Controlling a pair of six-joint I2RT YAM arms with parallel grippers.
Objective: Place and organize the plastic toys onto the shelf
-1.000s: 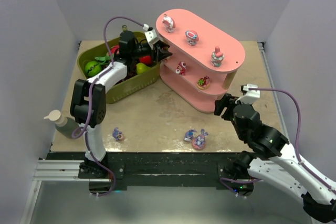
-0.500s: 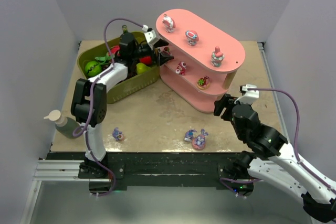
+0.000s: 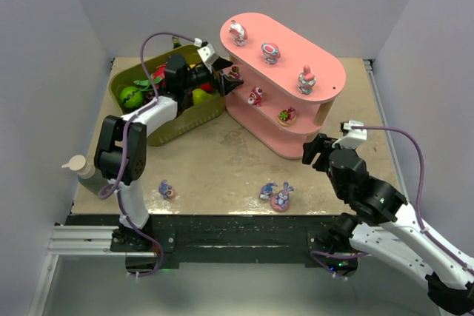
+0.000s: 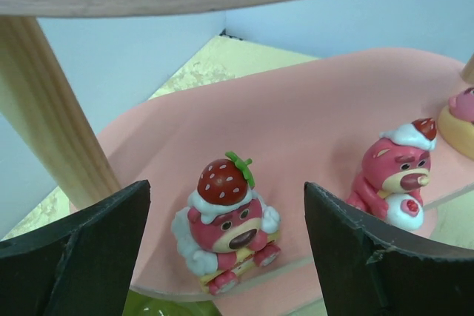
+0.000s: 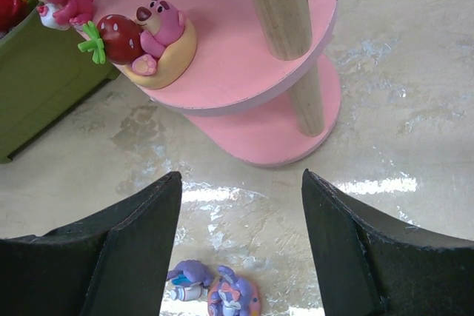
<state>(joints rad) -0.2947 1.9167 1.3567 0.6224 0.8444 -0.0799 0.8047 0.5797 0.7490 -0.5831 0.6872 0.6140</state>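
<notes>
On the shelf (image 3: 326, 72), at its middle board's left end, a strawberry-capped bear (image 4: 226, 216) is standing free between the parted fingers of the left claw (image 3: 227, 79), making six shelved, while the right claw (image 5: 238, 212) is hovering spread and empty, and three toys (image 3: 275, 195) are waiting along the near edge of the table (image 3: 222, 153).

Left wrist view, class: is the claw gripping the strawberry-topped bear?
No, the bear stands free on the shelf, with gaps to both sides of the open left claw.

In the left wrist view, the right edge cuts off a pink toy (image 4: 462, 113) on the shelf (image 4: 311, 101).
</notes>
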